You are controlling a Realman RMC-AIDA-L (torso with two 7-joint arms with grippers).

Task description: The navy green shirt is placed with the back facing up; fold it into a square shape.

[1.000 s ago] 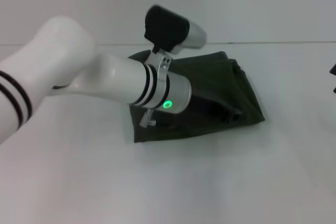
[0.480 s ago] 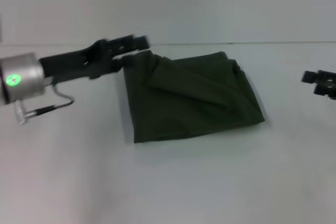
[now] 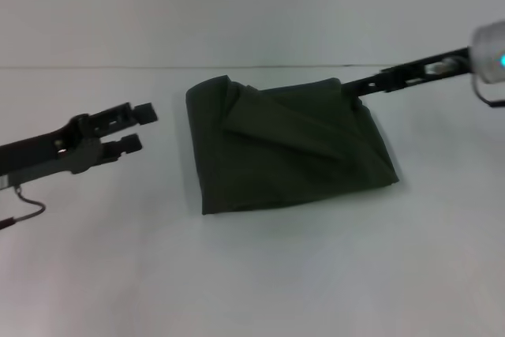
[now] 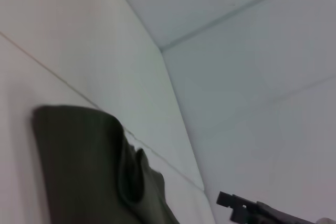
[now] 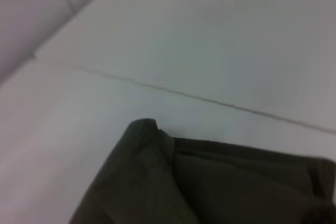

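Observation:
The navy green shirt (image 3: 292, 147) lies folded into a rough rectangle on the white table, plain side up, with a loose flap folded diagonally across its far half. It also shows in the left wrist view (image 4: 89, 171) and the right wrist view (image 5: 210, 182). My left gripper (image 3: 136, 128) hovers open and empty to the left of the shirt, a short gap from its left edge. My right gripper (image 3: 355, 86) reaches in from the upper right, its tip at the shirt's far right corner. The left wrist view shows the right gripper (image 4: 236, 206) far off.
The white table (image 3: 252, 274) runs back to a seam line against a pale wall (image 3: 252, 5). Nothing else lies on it besides the shirt and the two arms.
My left arm has pulled back from over the shirt's far left corner to the left side. My right arm has come in from the right edge to the shirt's far right corner.

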